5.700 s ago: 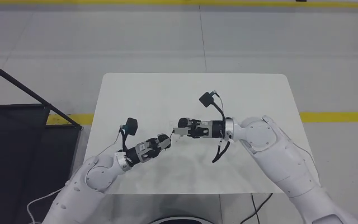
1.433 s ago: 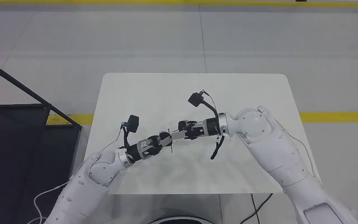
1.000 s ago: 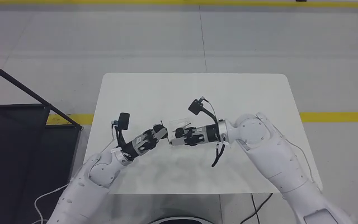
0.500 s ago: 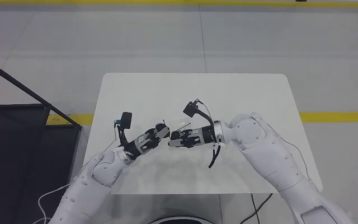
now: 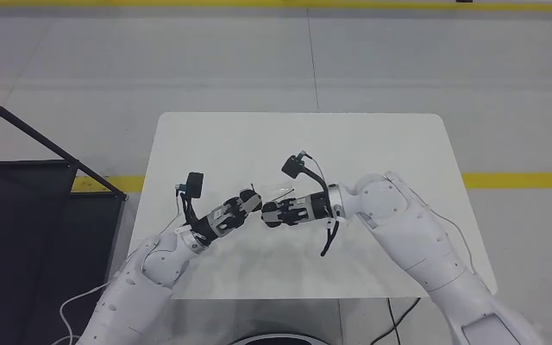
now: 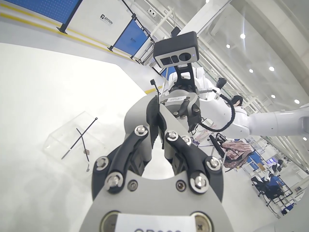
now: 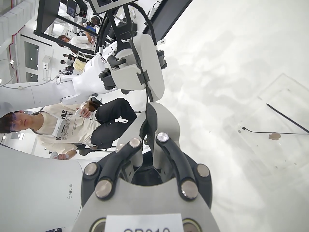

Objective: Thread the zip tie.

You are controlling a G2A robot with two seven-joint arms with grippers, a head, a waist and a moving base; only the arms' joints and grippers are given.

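Both arms meet nose to nose over the middle of the plain white worktop [image 5: 388, 155]. The left end effector [image 6: 158, 108] has its grey fingers with black pads squeezed narrow on the zip tie [image 6: 153, 83]. That's a skinny black plastic strap, and its little square head pokes out past the fingertips. The right end effector [image 7: 147, 108] is pinched together the same way. As far as I can tell it's on the same thin strap, which runs straight from its tips across to the left one's. So the tie is up in the air between the 2, not lying on the worktop. Near them on the worktop sits a shallow clear acrylic tray [image 6: 60, 137], rectangular. It has 2 more black ties [image 6: 79, 138] crossed inside it, plus a small brownish scrap [image 6: 86, 151].
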